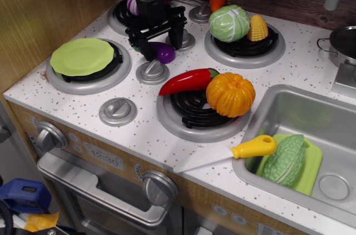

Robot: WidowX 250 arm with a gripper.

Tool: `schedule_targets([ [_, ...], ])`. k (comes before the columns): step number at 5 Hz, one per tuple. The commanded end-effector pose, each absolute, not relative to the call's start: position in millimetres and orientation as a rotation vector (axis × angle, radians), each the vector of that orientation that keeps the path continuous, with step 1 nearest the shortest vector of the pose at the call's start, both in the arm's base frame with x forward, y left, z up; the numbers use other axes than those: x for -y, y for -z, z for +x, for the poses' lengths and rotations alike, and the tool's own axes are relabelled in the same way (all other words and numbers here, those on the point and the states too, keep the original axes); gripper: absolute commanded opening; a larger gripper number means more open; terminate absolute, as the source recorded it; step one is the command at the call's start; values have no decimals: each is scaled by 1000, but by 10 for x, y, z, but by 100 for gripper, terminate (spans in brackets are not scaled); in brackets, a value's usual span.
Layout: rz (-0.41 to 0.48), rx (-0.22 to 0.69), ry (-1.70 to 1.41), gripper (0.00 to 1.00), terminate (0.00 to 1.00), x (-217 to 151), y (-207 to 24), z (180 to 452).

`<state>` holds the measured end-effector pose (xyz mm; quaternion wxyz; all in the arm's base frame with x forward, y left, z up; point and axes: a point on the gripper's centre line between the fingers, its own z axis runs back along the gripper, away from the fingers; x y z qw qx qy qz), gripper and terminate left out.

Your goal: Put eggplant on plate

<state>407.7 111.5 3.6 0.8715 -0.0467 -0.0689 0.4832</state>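
The purple eggplant [164,53] lies on the speckled stovetop between the back-left and front-left burners, partly hidden by my gripper. My black gripper [162,46] is open and lowered over it, one finger on each side of the eggplant. The round lime-green plate [82,56] sits on the front-left burner, to the left of the gripper and apart from it.
A red pepper [186,81] and an orange pumpkin [231,94] sit on the front-right burner. A cabbage [228,23] and corn [257,28] are on the back-right burner. A purple-white onion [133,4] is behind the gripper. Silver knobs [152,71] stand nearby. The sink [334,135] is at right.
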Motion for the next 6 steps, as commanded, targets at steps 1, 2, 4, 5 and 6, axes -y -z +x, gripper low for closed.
schedule_targets([
  [1,-131,195,-1016,100,0,-1076,-150,4088],
  [2,-155,196,-1007,100,0,-1101,-30,4099],
  [4,-101,146,-960,0,0,-1184,-249,4141],
  [5,-29,116,-931,0,0,-1287,-562,4143],
  [6,12,109,-929,0,0,-1373,-789,4091],
])
